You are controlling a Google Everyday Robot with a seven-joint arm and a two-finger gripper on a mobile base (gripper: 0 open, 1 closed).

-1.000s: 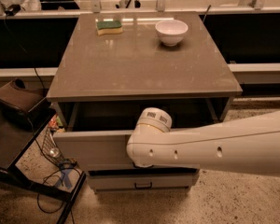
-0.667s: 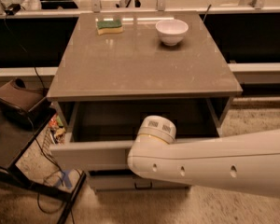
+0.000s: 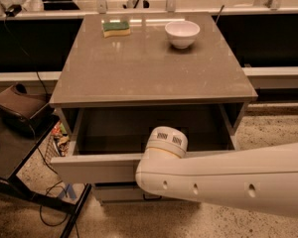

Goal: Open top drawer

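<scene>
The gripper is hidden beneath the white wrist point(image 3: 166, 143) (grip state cannot be told), against the front of the open top drawer point(image 3: 94, 167).

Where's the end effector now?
The end effector is hidden behind the white robot arm, low in the camera view, presumably at the front of the pulled-out light grey top drawer.

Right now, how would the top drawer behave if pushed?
The top drawer likely slides back easily: it's pulled well out and looks empty, so light. Flat front seems rigid. The arm hides the jaws, near the drawer front.
</scene>
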